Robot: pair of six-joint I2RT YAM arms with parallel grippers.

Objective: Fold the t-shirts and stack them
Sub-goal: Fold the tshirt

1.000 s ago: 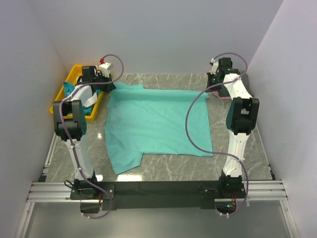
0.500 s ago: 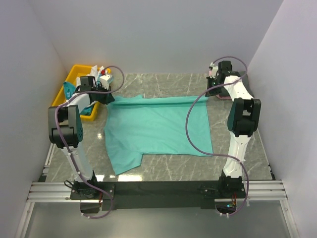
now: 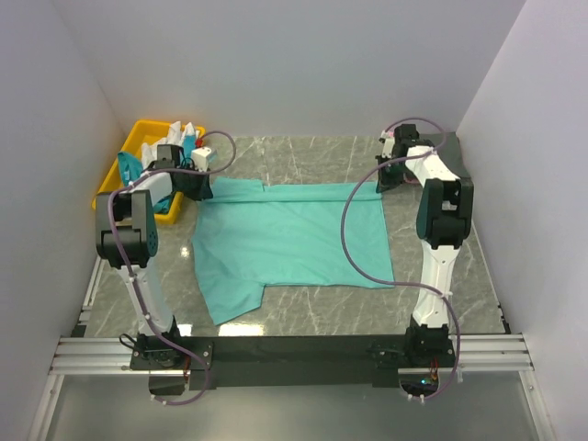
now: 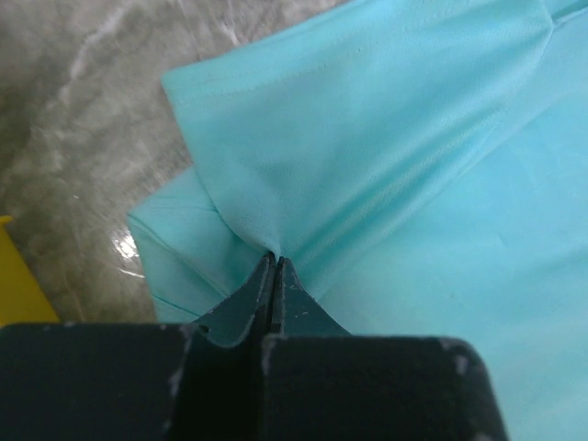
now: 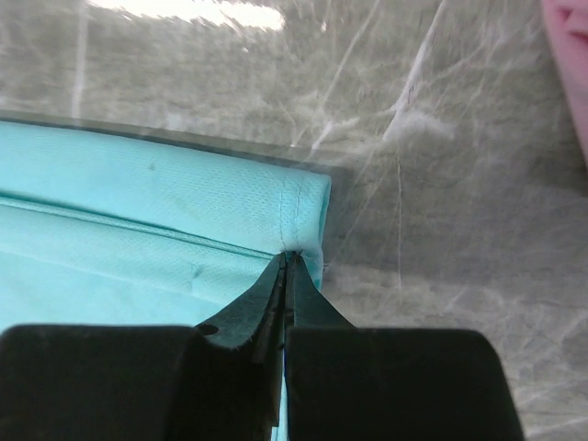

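A sea-green t-shirt (image 3: 289,234) lies spread on the marble table, its far edge turned over toward the near side. My left gripper (image 3: 200,181) is shut on the shirt's far left corner; in the left wrist view the cloth (image 4: 367,138) bunches at the closed tips (image 4: 274,259). My right gripper (image 3: 379,180) is shut on the far right corner; in the right wrist view the hemmed fold (image 5: 184,193) sits pinched at the tips (image 5: 289,255). A pink shirt (image 5: 568,64) shows at the right edge of the right wrist view.
A yellow plastic bin (image 3: 124,165) with white and teal cloth stands at the far left, just behind my left arm. Grey walls close in on three sides. Bare marble (image 3: 322,152) lies beyond the shirt's far edge.
Both grippers have pulled the shirt's far edge toward the near side, folding it over. The far edge now lies lower and straighter than before.
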